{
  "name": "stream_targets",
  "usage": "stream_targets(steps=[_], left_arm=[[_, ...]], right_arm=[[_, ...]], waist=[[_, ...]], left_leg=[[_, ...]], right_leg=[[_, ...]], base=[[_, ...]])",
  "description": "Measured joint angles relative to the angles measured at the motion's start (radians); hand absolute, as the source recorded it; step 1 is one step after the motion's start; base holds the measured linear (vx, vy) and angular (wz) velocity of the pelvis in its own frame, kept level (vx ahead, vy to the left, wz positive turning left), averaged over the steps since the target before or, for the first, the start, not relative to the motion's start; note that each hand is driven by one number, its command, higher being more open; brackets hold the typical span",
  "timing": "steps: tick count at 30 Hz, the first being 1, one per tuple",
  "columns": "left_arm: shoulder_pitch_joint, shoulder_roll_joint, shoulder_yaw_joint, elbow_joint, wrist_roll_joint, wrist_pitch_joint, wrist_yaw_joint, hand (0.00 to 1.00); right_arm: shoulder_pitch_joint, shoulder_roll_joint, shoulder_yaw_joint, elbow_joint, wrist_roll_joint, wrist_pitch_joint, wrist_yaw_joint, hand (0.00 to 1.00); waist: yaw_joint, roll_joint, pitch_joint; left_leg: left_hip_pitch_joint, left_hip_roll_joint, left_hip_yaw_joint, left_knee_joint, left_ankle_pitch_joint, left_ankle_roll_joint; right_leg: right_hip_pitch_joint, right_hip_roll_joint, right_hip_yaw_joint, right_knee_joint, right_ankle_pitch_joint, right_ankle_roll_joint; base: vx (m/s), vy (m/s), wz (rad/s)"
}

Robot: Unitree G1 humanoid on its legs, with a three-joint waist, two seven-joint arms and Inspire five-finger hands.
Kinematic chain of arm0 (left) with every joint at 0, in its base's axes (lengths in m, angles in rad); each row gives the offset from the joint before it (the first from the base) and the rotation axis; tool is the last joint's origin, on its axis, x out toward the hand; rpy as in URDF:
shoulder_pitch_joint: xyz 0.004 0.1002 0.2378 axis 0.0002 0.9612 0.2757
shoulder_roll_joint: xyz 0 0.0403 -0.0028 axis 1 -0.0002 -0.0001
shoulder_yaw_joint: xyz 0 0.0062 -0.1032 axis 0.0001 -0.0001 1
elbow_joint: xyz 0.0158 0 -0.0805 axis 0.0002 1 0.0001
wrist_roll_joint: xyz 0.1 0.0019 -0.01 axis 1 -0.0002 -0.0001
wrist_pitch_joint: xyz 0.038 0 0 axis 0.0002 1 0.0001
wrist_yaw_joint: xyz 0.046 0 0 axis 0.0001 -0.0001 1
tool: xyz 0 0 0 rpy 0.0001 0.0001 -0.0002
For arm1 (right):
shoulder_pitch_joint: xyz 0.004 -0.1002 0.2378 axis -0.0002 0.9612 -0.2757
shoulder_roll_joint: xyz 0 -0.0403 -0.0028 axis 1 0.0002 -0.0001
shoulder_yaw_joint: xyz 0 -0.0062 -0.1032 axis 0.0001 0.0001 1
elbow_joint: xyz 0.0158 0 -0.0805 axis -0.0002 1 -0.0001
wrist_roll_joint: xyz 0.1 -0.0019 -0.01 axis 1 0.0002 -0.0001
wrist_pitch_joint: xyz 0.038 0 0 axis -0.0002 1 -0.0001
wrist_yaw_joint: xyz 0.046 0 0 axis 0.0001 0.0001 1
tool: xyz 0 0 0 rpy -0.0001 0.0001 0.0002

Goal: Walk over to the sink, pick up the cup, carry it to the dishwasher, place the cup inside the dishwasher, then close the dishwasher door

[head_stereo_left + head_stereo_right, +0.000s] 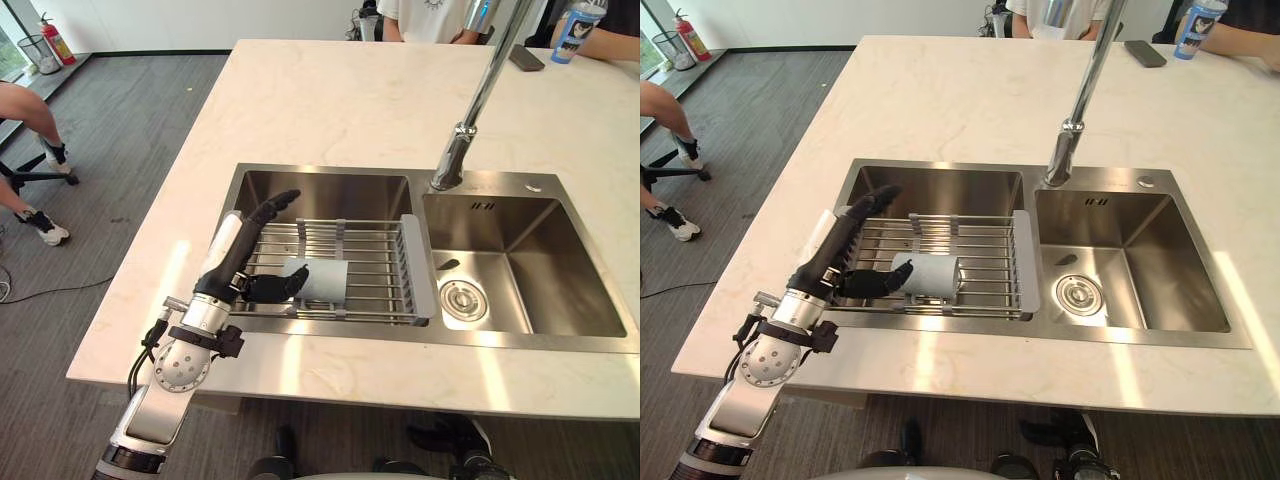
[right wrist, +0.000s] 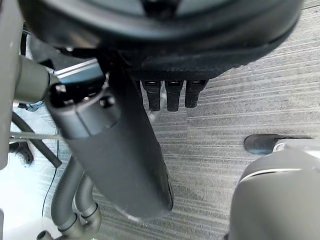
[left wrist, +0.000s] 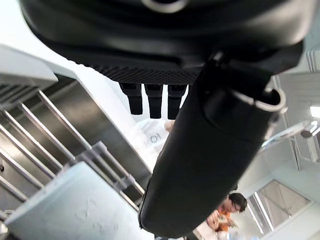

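the left robot hand (image 1: 236,262) is spread over the sink rack (image 1: 375,256), thumb by the cup (image 1: 326,281) lying on it. the right robot hand (image 2: 120,160) is spread above the floor (image 2: 240,100)

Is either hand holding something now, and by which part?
Nothing is held: left hand open beside the cup on the rack, right hand open too.

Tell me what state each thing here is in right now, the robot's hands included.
cup: lying on its side on the rack, not gripped.
rack: spanning the left sink basin, carrying the cup.
left hand: open, fingers straight above the rack, thumb by the cup.
right hand: open, holding nothing, above the floor.
faucet: no water visibly running.
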Motion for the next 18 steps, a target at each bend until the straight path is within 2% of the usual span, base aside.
stream_targets(steps=[2, 7, 14, 18], left_arm=[[0.0, 0.002, -0.041, 0.002, 0.025, -0.001, -0.019, 0.9], [0.0, 0.007, -0.054, 0.003, 0.092, -0.001, -0.045, 0.9], [-0.008, 0.011, -0.072, 0.04, 0.21, 0.001, -0.043, 0.9], [-0.038, -0.001, -0.071, 0.058, 0.266, 0.021, -0.021, 0.9]], right_arm=[[0.008, -0.003, 0.0, 0.0, -0.006, 0.0, 0.0, 0.9], [0.018, -0.002, 0.01, 0.001, -0.008, 0.008, 0.002, 0.9], [0.012, 0.002, 0.028, 0.0, -0.017, 0.009, 0.004, 0.9], [0.002, 0.004, 0.028, -0.001, -0.016, 0.009, 0.005, 0.9]], waist=[[-0.001, 0.004, -0.002], [-0.002, 0.011, -0.015], [-0.002, 0.009, -0.021], [-0.001, 0.008, -0.022]], left_leg=[[0.004, 0.005, 0.006, 0.0, 0.002, -0.002], [0.008, 0.005, 0.012, -0.006, 0.004, -0.002], [0.011, 0.004, 0.012, -0.006, 0.004, -0.002], [0.011, 0.003, 0.011, -0.006, 0.004, -0.002]], right_leg=[[0.0, 0.005, 0.008, 0.0, 0.0, 0.0], [0.001, 0.004, 0.017, -0.005, 0.002, 0.003], [0.01, 0.005, 0.017, -0.02, 0.008, 0.004], [0.019, 0.005, 0.018, -0.035, 0.016, 0.004]], base=[[-0.06, -0.025, -0.1], [-0.05, 0.007, -0.04], [0.0, 0.0, 0.0], [0.0, -0.001, 0.01]])
